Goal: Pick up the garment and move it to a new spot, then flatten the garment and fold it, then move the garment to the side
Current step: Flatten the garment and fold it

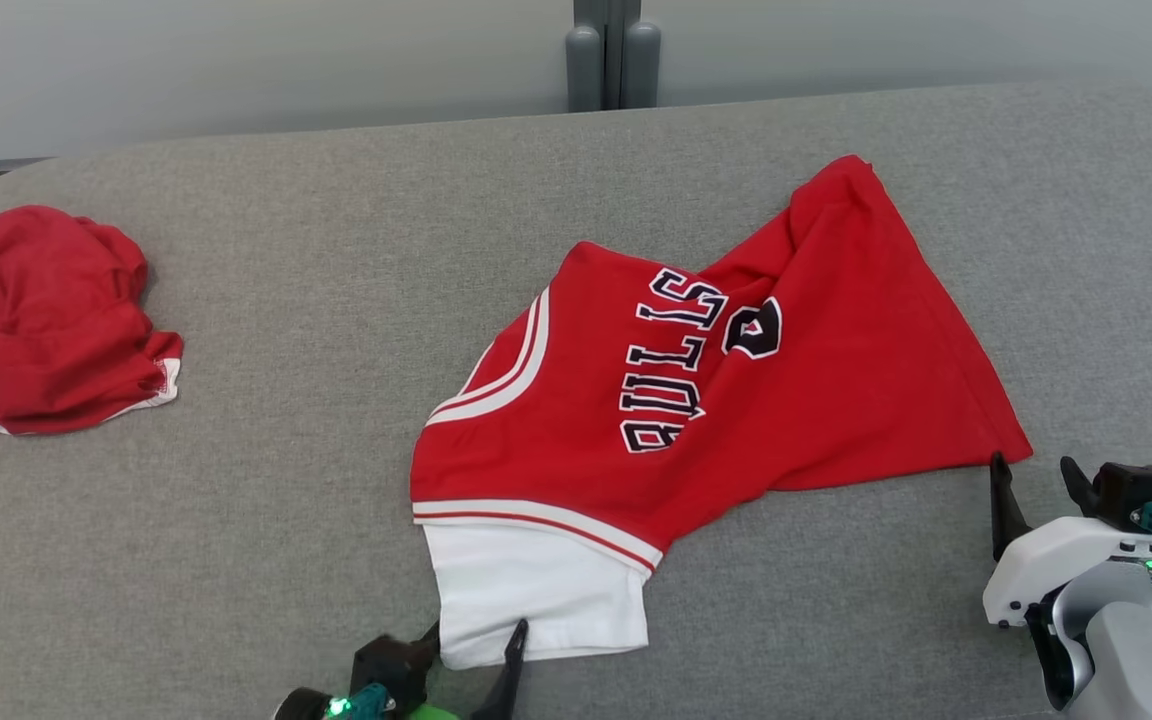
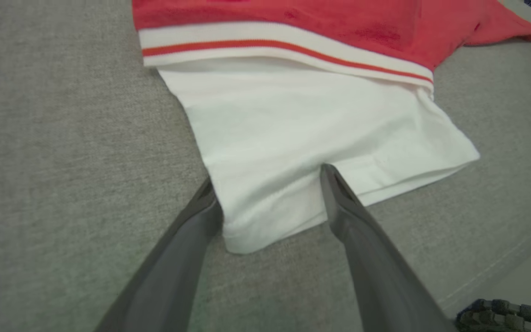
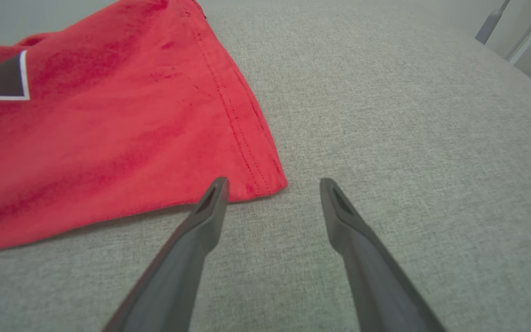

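The red jersey (image 1: 736, 400) lies rumpled mid-cushion, its white sleeve (image 1: 536, 590) pointing toward 6 o'clock. The left gripper (image 1: 477, 630), fingers apart, straddles that sleeve's hem corner. At 4 o'clock the right gripper (image 1: 1031, 462), fingers spread wide, sits just beside the red hem corner. The bare grey cushion (image 1: 286, 300) runs toward 9 o'clock up to another red garment (image 1: 36, 320).

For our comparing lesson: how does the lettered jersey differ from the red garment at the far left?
The jersey lies spread out; the left garment is bunched up. The jersey shows black lettering; the left garment shows none. Both are red with white trim.
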